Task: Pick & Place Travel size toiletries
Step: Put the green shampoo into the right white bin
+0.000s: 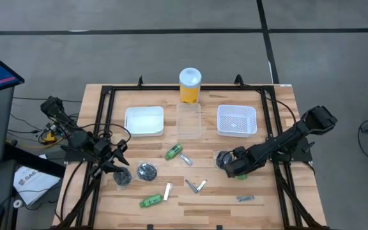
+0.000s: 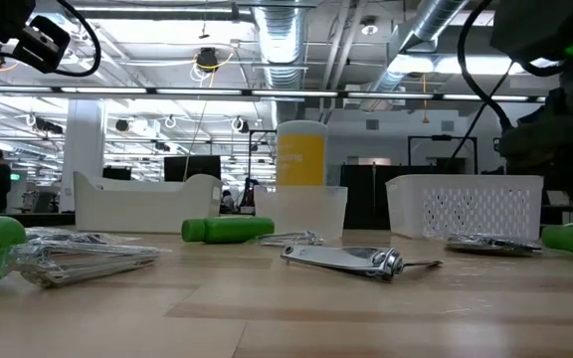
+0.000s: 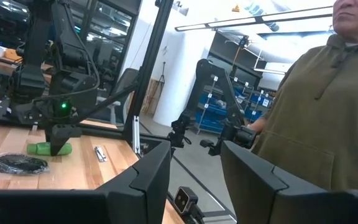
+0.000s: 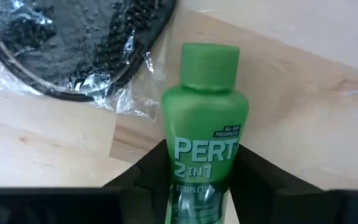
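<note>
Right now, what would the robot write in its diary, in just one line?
right gripper: low on table, jaws around green bottle | black wrapped item: beside bottle | left gripper: jaws open, holding nothing | mesh tray: looks empty

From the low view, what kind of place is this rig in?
Probably an industrial robotics lab or workshop: exposed silver ceiling ducts, long fluorescent ceiling lights, and a light wooden slat table with a black metal frame.

The green bottle (image 4: 205,124) reads "PERT 2IN1".
</note>
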Controlling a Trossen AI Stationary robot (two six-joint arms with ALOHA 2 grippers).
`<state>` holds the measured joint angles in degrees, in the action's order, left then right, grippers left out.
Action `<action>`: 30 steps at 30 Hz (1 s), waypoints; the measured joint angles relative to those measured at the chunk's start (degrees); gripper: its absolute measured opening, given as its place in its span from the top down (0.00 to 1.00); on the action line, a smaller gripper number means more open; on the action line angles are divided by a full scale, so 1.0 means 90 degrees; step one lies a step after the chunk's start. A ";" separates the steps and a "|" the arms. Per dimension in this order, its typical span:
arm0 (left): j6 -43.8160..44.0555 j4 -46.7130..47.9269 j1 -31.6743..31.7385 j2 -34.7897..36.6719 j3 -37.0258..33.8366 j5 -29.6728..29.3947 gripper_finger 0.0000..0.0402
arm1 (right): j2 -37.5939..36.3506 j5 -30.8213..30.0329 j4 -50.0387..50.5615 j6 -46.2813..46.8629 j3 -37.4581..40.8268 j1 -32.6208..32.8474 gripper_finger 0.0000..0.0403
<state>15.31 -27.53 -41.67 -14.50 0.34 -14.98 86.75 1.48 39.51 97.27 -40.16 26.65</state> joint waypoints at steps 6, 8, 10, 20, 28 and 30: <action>0.0000 0.0000 0.0000 0.0002 0.0001 0.0001 0.65 | -0.0333 0.0000 0.0117 -0.0166 -0.0018 -0.0004 0.65; 0.0000 0.0000 0.0000 0.0002 0.0002 0.0002 0.65 | -0.0603 -0.0002 0.0166 -0.0314 -0.0113 -0.0006 0.65; 0.0000 0.0000 0.0000 0.0002 0.0002 0.0002 0.65 | -0.0887 -0.0034 0.0254 -0.0470 -0.0189 -0.0046 0.65; 0.0000 0.0000 0.0001 0.0002 0.0000 0.0002 0.65 | -0.2441 -0.0650 0.0280 -0.2391 -0.0767 -0.1393 0.67; 0.0000 0.0000 0.0000 0.0002 0.0002 0.0005 0.65 | -0.2781 -0.0694 0.1193 -0.5513 -0.1652 -0.3954 0.67; 0.0000 -0.0001 0.0002 0.0002 0.0000 0.0005 0.65 | -0.2615 -0.0676 0.1410 -0.6308 -0.1907 -0.4550 0.67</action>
<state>15.31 -27.53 -41.65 -14.48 0.34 -14.94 63.22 -4.61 52.20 40.50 -57.33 -14.30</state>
